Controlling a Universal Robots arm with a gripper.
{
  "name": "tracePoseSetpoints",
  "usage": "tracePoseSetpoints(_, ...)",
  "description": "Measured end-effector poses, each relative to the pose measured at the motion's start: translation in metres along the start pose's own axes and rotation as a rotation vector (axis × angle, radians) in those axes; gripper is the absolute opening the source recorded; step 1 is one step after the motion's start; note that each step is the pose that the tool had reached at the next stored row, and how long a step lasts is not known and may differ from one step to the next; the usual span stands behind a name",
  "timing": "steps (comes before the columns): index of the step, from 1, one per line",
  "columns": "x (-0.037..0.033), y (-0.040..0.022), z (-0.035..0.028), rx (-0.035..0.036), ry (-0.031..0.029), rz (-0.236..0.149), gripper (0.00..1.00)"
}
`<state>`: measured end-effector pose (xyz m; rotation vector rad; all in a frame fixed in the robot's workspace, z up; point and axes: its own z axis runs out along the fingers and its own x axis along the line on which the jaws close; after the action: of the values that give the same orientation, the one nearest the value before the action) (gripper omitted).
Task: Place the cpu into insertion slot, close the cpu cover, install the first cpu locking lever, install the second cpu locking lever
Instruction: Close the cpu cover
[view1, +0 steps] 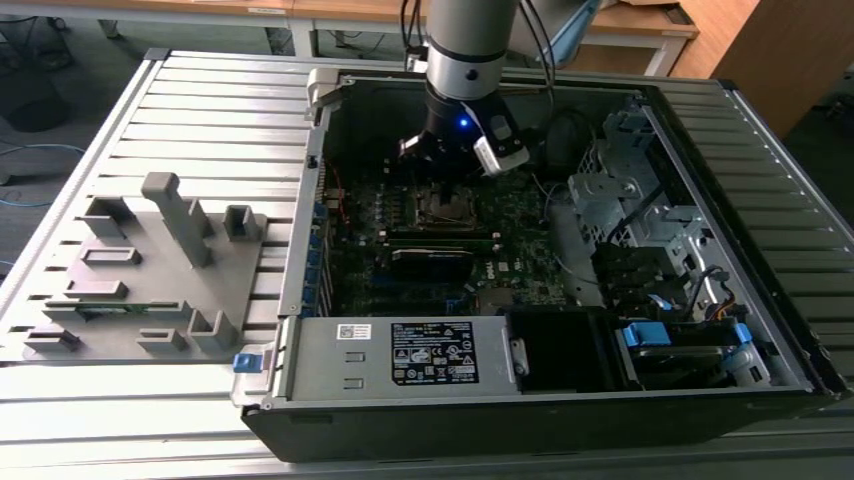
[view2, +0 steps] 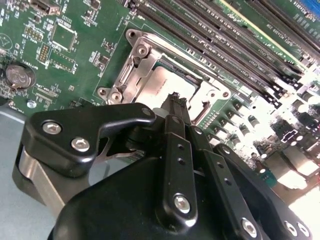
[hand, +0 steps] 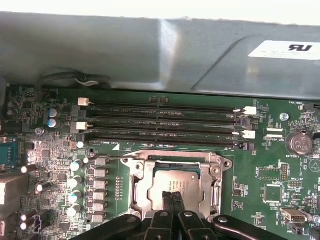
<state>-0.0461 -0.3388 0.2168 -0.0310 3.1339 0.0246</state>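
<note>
fingers (hand: 167, 202) pinched together, empty | tips over cpu (hand: 175, 181) edge | cpu cover (hand: 141, 185) flat round it | memory slots (hand: 160, 125) beside

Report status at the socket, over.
Gripper shut, tips over the cpu. Chip seated, the cpu cover down around it. No obstruction seen.

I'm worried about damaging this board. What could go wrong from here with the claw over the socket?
1. The shut claw has its tips at the small square chip with a dull grey metal top, inside the thin silver frame plate; pressing off-centre might scratch it.
2. Long black memory slots and small silver cylindrical capacitors lie close by; a sideways sweep might clip them.
</note>
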Motion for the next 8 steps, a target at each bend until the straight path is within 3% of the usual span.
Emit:
tracePoseSetpoints(5, 0.0000, 0.0000, 0.0006, 0.0005, -0.0006, 0.048, 0.11)
tracePoseSetpoints(8, 0.0000, 0.0000, 0.0007, 0.0005, -0.0007, 0.052, 0.11)
